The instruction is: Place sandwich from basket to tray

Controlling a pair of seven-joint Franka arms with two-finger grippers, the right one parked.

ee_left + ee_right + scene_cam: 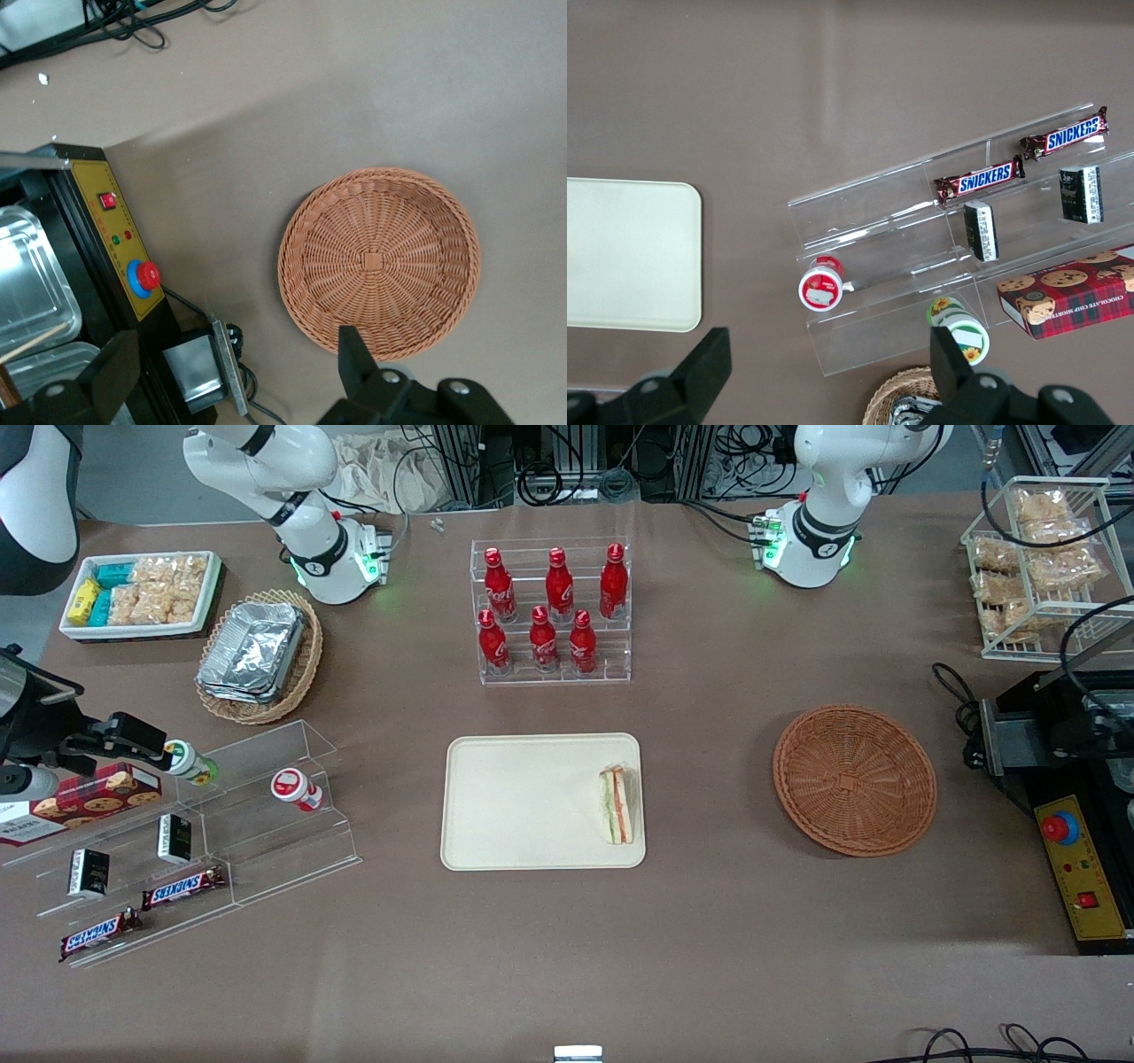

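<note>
Here the table (709, 957) is covered with a plain brown cloth, and at its edge farthest from the front camera hang many black cables (567, 469) in front of a metal frame. The sandwich (617, 805) lies on the tray (523, 802), at the tray's end toward the working arm, with its green and orange-red layers visible. The basket (855, 779) stands well apart from the tray, toward the working arm's end of the table, and nothing is in it. The gripper (226, 372) hangs high above the table beside the basket, over a black control box (111, 257) with a yellow panel and a red button; its two dark fingers (354, 354) stand wide apart and hold nothing. On a clear stand sit six red bottles (549, 611) with white script that I cannot read surely. Toward the parked arm's end, two chocolate bars (182, 887) on clear shelves carry the word SNICKERS, near a red cookie box (84, 802).
</note>
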